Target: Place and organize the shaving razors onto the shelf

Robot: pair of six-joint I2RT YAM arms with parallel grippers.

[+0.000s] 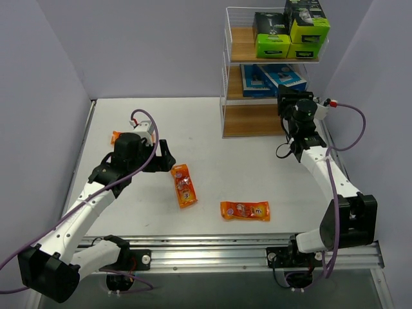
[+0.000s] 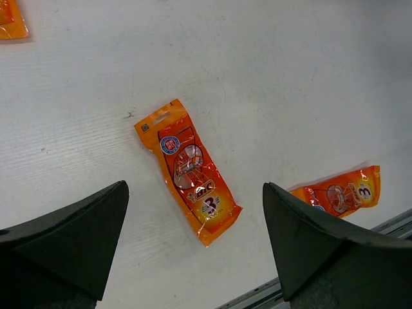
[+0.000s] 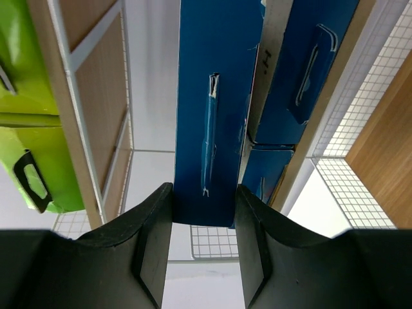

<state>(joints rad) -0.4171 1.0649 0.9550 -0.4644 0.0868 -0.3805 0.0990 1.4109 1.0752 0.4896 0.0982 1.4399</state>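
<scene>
Right wrist view, right gripper (image 3: 205, 201) pinching blue razor card (image 3: 215, 96), seen overhead

Bright, even overhead light; all three views are sharp at mid-range.

The matte white worktop (image 1: 212, 129) is lit flatly from above, so the arms and the glossy orange foil packet (image 2: 188, 170) throw only short, soft shadows, and small white glints sit on the packet's film. In the left wrist view the left gripper (image 2: 194, 187) is almost featureless black, its fingers (image 2: 71, 238) slightly soft close to the lens. In the right wrist view the flat blue card pack (image 3: 215, 96) is crisp, the right gripper (image 3: 205, 193) is dark with a faint sheen, and the pale background behind the white-wire shelf (image 3: 351, 187) is nearly blown out.
</scene>
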